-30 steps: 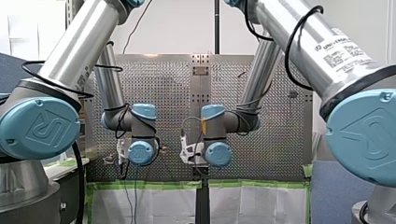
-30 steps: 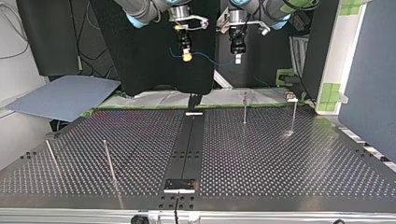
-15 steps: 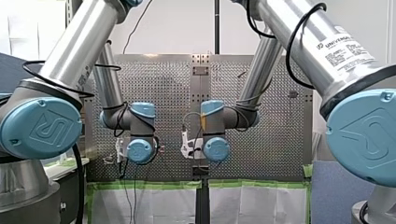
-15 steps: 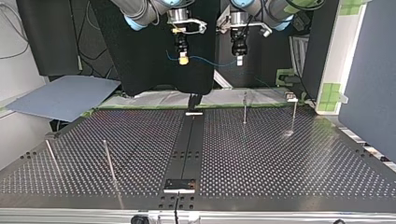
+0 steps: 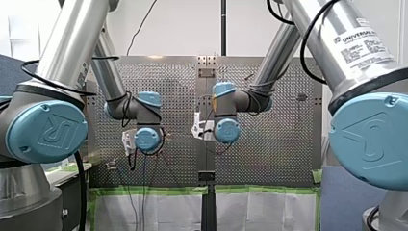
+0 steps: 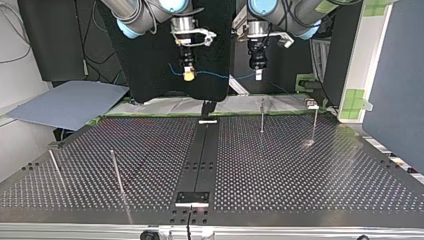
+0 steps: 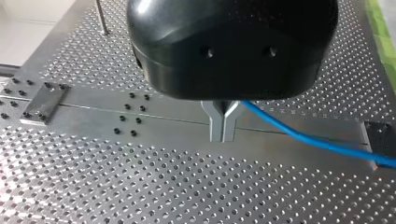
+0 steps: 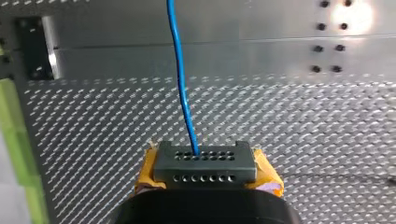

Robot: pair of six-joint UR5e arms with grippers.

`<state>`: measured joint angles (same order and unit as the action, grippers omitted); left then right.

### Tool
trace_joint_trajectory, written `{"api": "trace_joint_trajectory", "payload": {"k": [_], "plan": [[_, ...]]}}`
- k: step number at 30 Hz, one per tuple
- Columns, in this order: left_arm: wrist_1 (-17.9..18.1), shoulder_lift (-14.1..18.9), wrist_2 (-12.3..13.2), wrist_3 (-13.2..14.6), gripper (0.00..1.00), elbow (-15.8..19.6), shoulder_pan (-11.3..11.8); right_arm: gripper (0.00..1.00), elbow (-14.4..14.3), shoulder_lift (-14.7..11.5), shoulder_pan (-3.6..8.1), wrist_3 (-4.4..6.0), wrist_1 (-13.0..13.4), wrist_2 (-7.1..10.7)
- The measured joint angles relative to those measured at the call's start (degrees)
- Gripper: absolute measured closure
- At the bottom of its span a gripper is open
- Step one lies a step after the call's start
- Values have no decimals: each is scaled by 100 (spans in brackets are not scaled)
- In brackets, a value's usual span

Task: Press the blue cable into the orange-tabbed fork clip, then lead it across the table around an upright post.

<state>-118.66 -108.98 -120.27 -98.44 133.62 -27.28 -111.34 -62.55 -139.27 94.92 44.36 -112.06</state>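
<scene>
**Blue cable held in the air between two closed grippers**

Both arms hang side by side above the perforated metal table (image 6: 310, 170), towards its far side in the top view. The left arm's black gripper (image 7: 224, 134) has its two metal fingers pressed together at the tips. The thin blue cable (image 7: 303, 139) comes out from between them and runs off sideways over the table.

The right arm's gripper (image 8: 205, 164) has yellow pads either side of a dark perforated block, and it is closed too. The cable leaves the middle of that block and runs straight ahead, away from the gripper.

In the top view the cable spans the gap between the two grippers in a shallow sag, well clear of the table. A short loose tail curls out past the right arm's gripper. A thin upright metal post (image 6: 262, 116) stands on the table below the left arm's gripper. A second upright post (image 6: 315, 122) stands beside it, nearer that view's right edge.
</scene>
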Motion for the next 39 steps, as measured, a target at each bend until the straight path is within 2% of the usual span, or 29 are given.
{"api": "trace_joint_trajectory", "payload": {"k": [3,6,9,14,22,28,35,39], "plan": [[-50,-77,136,-61,100,3,46,100,25,-14,26,15,-9,158],[34,-232,236,-64,100,6,81,100,34,94,21,30,53,324],[172,-397,229,-53,100,10,106,100,35,232,24,62,174,479],[435,-689,185,50,100,9,208,100,39,424,52,177,447,757],[600,-1154,258,221,100,7,448,100,148,810,107,218,856,1003],[684,-1466,494,408,100,72,697,100,317,1169,121,248,1143,1073],[1021,-1826,853,448,100,-89,1098,100,599,1556,142,257,1088,1198],[1213,-2047,875,380,100,-250,1224,100,785,1751,174,248,975,1268]]}}
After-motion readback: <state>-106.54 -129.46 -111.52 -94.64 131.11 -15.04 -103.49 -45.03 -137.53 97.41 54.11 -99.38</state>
